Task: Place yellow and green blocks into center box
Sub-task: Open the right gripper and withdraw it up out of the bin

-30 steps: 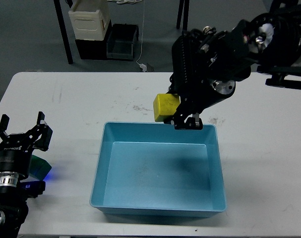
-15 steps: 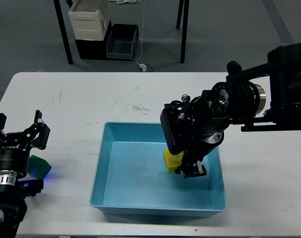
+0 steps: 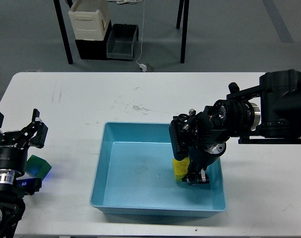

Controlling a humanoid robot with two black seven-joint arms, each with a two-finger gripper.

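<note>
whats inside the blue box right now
Inside the light blue plastic box is one yellow block, held low by the right gripper. The gripper covers part of it. The box floor shows nothing else.

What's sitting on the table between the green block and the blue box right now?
Nothing: in the head view, only bare white table lies between the green block and the blue box.

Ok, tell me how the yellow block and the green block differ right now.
Place: the yellow block is inside the blue box; the green block sits on the white table, outside it.
Handling: the right tool is down at the yellow block; the left tool is above the green one, open, not gripping.
Visibility: both are partly hidden by an arm.
Shared: both look like small blocks.
</note>
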